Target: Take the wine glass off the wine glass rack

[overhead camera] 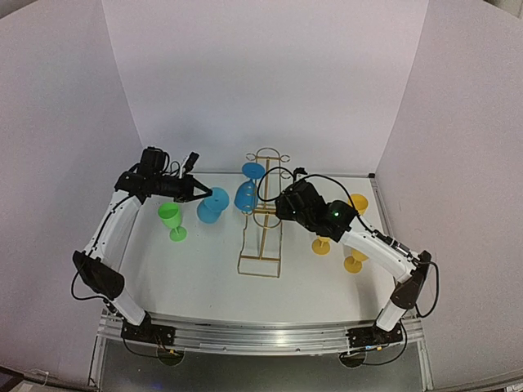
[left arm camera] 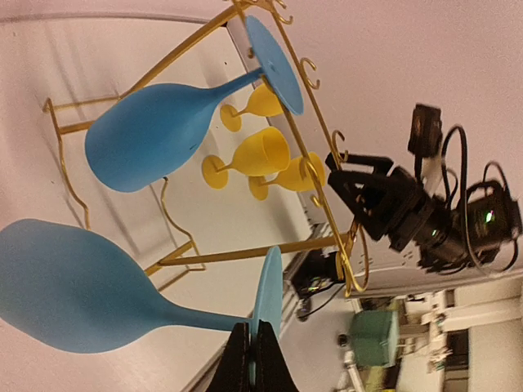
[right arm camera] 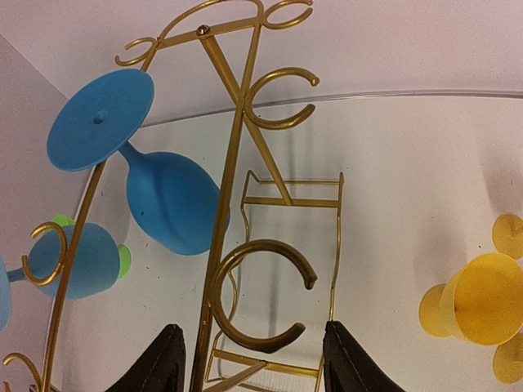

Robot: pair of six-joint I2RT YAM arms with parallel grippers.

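White table [overhead camera: 204,278] from above: rack [overhead camera: 261,213] at centre, second glass [overhead camera: 247,194] hanging on it; glass [overhead camera: 211,211] just left of it, off it, in left gripper [overhead camera: 204,194]. Left wrist: pinched tight on foot rim. Right wrist: right gripper [right arm camera: 249,359] spread wide astride rack wire, gripping nothing.

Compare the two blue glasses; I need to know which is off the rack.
The held blue glass is pinched by its foot in the left gripper, apparently free of the rack; the hung blue glass hangs from the rack by its foot. The held blue glass lies left of the rack; the hung blue glass is against it. Both are blue, same shape.
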